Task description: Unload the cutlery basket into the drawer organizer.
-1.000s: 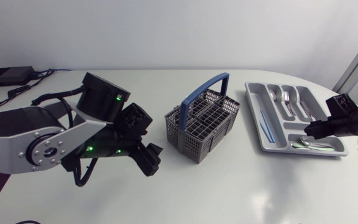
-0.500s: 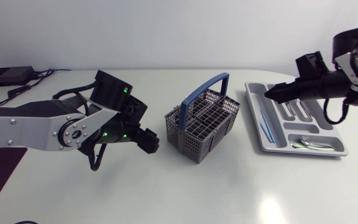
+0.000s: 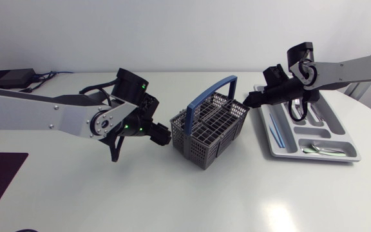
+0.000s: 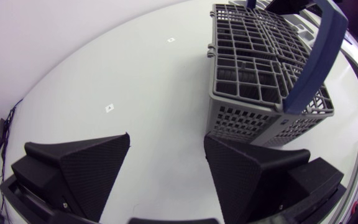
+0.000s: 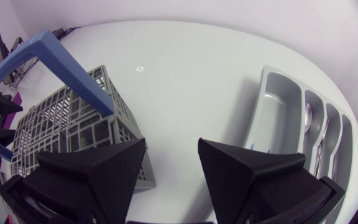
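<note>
Both our arms have swung toward the cutlery basket (image 3: 206,129), now just ahead of our left gripper (image 3: 163,135) and beside our right gripper (image 3: 250,102), opposite the drawer organizer (image 3: 327,159); both grippers gape wide, holding nothing.

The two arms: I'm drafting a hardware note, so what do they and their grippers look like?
The left arm and right arm have silver-grey links with black joints and looping black cables; green lights glow on the left wrist. The left gripper and right gripper are matte black, each with two broad wedge-shaped fingers with finely dotted faces.
</note>
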Action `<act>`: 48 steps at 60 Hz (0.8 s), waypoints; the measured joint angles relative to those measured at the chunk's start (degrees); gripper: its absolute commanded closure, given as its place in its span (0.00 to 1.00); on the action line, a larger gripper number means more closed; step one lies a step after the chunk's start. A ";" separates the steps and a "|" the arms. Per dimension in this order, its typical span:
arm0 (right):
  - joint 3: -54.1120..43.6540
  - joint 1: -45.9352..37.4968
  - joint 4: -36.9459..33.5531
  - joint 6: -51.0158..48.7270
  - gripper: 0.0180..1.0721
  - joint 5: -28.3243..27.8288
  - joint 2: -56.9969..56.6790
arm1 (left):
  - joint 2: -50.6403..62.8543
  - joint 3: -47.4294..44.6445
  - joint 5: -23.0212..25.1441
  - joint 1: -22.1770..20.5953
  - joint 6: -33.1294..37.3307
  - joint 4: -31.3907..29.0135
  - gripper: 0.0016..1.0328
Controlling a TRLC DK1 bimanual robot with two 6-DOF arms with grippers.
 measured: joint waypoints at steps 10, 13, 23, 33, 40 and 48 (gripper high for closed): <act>-2.89 2.01 -0.04 -0.02 0.40 0.02 -2.51 | 1.64 0.76 -0.17 1.31 0.02 0.48 0.06; -4.42 2.80 -0.35 -0.04 0.40 0.00 -3.78 | 1.90 0.76 -0.17 1.95 0.02 0.57 0.06; -8.09 6.14 -2.21 -0.28 0.40 0.02 -7.30 | 1.95 0.76 -0.44 5.18 0.04 0.63 0.06; -11.13 8.57 -3.21 -0.26 0.40 0.68 -10.05 | 2.91 1.20 -0.63 8.87 0.50 1.40 0.06; -12.33 8.85 -3.91 -0.26 0.40 0.70 -11.10 | 5.05 2.62 -0.66 10.25 0.70 1.46 0.06; -13.81 8.87 -5.22 -0.26 0.40 1.11 -12.70 | 7.96 5.51 -0.87 10.91 0.96 1.44 0.06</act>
